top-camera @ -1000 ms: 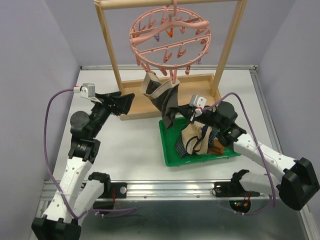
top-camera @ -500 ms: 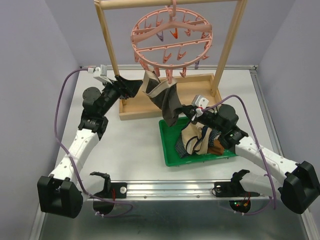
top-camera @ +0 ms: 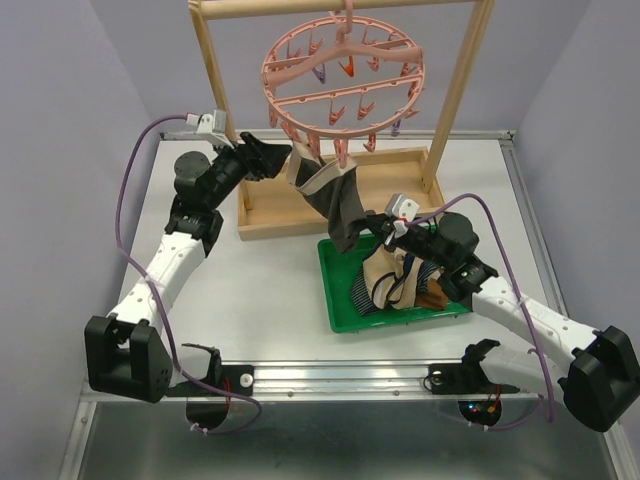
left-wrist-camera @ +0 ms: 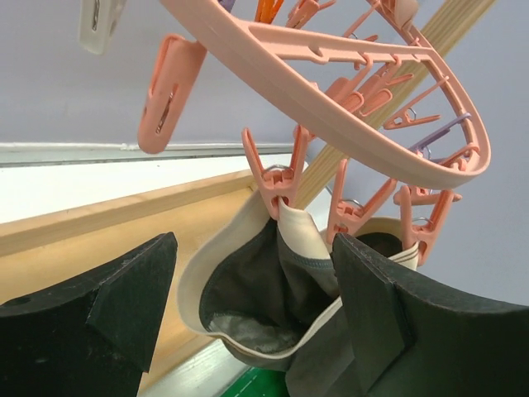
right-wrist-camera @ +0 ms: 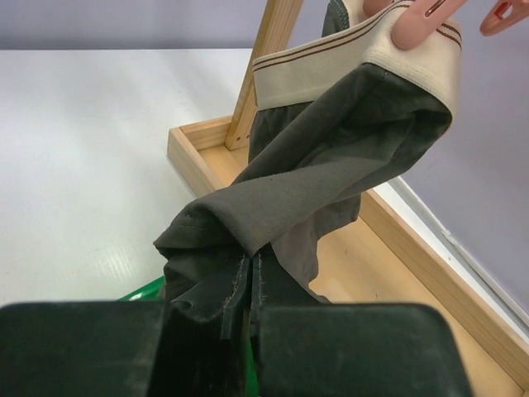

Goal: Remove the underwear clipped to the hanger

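Top external shows us several briefs (top-camera: 400, 280) in the green plastic tray (top-camera: 335, 292), one dark beige-banded pair (top-camera: 335, 205) still clipped to the round pink plastic hanger (left-wrist-camera: 256, 51), right claw (top-camera: 378, 225) pinching its hem, left claw (top-camera: 280, 158) gaping alongside.

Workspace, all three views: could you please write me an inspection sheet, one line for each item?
Surface: white table, no stains seen.
Job's things: pink hanger hangs on the wooden frame; hanging underwear, dark with beige waistband, held by pink clips; other underwear piled in the green tray.
Clutter: nothing seen.
Grippers: left gripper open, jaws short of the waistband; right gripper shut on the hanging underwear's lower end.
Cables: left arm's purple cable and right arm's purple cable, both apart from the cloth.
Surroundings: grey walls.
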{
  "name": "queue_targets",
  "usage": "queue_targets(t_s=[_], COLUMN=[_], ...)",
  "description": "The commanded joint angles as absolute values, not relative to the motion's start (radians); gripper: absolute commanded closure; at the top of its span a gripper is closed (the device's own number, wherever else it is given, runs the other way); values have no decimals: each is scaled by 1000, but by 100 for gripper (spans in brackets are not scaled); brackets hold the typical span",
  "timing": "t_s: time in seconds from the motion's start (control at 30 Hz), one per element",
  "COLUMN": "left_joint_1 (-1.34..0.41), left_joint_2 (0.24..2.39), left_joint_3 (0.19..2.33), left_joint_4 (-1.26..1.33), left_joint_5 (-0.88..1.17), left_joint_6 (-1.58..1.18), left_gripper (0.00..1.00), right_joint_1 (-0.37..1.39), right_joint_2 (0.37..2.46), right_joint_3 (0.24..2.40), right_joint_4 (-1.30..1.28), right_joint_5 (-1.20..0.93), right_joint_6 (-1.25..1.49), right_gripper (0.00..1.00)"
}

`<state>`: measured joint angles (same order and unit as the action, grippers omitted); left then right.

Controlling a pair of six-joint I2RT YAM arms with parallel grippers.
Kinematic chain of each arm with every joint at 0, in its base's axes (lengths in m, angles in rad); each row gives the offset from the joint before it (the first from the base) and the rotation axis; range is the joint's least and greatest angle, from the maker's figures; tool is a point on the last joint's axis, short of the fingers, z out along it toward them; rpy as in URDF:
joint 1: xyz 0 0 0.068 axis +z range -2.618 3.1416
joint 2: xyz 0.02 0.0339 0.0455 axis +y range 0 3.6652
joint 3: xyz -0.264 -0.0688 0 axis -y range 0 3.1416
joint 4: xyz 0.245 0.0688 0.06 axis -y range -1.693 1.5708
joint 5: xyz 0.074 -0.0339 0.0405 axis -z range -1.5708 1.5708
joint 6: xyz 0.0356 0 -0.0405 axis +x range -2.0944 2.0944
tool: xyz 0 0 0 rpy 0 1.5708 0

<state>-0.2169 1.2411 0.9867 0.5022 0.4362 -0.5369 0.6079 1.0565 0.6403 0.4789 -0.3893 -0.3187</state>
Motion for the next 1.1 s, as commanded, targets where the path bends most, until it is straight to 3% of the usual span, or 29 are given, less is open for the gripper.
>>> queue_targets(t_s=[0.0,0.5,0.7,0.77,0.8,0.93,1.0,1.07], left_joint_1=[-222,-273,-273,-275,-276,-278,-279,-279], left_joint_2=[1265,1373,1402,1405,1408,1408,1404,1394], left_joint_3=[1063,1167,1186,1186,1181,1175,1169,1161], left_joint_4=[571,600,632,647,663,676,681,684], left_joint_5=[463,391,338,339,342,357,365,367], left_joint_6=[-486,-465,-488,-500,-502,-506,-505,-502], left_gripper=[13,16,24,37,52,88,97,97], right_joint_1=[600,600,601,600,601,601,600,598], right_joint_2=[1045,1049,1046,1046,1046,1049,1052,1054], right_joint_3=[627,635,630,629,629,624,623,623], right_joint_4=[514,514,514,514,514,514,514,515], right_joint_5=[-383,-391,-396,-396,-396,-399,-397,-396], right_joint_6=[-318,-313,-308,-310,-308,-307,-310,-310], right_gripper=[99,100,100,99,99,99,99,99])
